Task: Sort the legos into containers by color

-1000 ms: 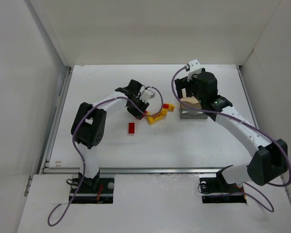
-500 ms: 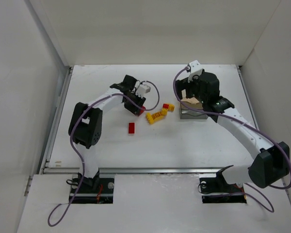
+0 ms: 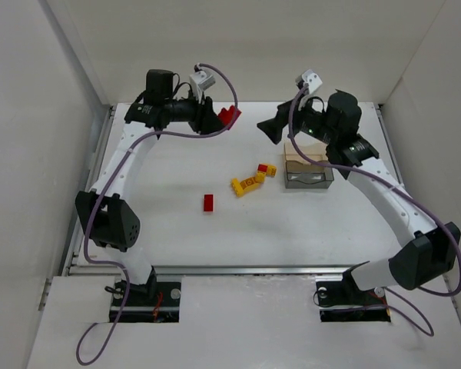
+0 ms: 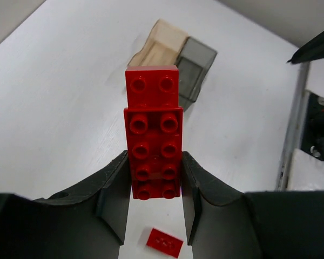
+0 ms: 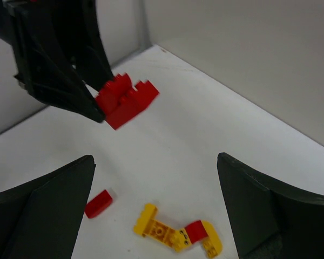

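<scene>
My left gripper (image 3: pixel 219 118) is raised high at the back of the table and shut on a red lego (image 3: pixel 230 116), a long studded piece (image 4: pixel 153 132) that sticks out past the fingertips; it also shows in the right wrist view (image 5: pixel 126 100). My right gripper (image 3: pixel 270 127) is open and empty, raised left of the containers. The tan tray (image 3: pixel 303 164) and clear grey tray (image 3: pixel 307 181) adjoin at centre right. A small red brick (image 3: pixel 208 202) lies on the table. A yellow cluster (image 3: pixel 249 183) with a small red brick (image 3: pixel 263 167) lies between them.
White walls enclose the table on three sides. A metal rail (image 3: pixel 215 269) runs along the front edge. The left arm's cable (image 3: pixel 215 84) loops above its wrist.
My left gripper rose from the table beside the yellow cluster and swung to the back, carrying the red lego. My right gripper rose higher and turned left.
</scene>
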Available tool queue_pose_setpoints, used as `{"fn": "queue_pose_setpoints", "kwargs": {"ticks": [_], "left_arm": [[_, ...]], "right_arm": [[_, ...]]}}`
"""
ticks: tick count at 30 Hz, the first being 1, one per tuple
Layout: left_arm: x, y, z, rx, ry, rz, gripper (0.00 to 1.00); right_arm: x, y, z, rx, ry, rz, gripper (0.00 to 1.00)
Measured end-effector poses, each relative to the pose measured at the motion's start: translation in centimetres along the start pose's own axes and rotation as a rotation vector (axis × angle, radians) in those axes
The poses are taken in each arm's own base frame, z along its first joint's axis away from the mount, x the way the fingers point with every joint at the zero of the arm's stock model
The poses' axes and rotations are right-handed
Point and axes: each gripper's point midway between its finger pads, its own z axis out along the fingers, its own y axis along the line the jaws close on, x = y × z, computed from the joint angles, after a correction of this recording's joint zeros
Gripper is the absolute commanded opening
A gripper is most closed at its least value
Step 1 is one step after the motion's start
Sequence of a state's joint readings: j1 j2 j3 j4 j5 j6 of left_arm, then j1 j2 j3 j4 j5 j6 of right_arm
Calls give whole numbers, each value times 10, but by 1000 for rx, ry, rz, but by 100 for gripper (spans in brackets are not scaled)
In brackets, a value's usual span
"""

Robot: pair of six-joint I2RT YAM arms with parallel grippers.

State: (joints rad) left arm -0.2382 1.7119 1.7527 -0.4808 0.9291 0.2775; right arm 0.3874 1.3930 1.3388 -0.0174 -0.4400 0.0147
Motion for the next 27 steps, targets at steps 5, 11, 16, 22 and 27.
{"fn": "queue_pose_setpoints", "kwargs": {"ticks": [5, 11, 16, 22, 27], "left_arm": [[-26, -27, 5, 126, -62, 14, 0], [-44, -43, 5, 196, -100, 55, 0], [-51, -61, 3, 277, -116, 76, 0], [-50, -79, 4, 349, -109, 78, 0], [-52, -88, 2, 377, -107, 91, 0]], "right_arm": [[-21, 28, 11, -177, -94, 73, 98], [-21, 39, 20, -302, -121, 151, 96], [-25, 46, 17, -407, -143, 175, 96], [-27, 53, 17, -480, -157, 194, 95], [-28, 54, 17, -502, -163, 203, 81]]}}
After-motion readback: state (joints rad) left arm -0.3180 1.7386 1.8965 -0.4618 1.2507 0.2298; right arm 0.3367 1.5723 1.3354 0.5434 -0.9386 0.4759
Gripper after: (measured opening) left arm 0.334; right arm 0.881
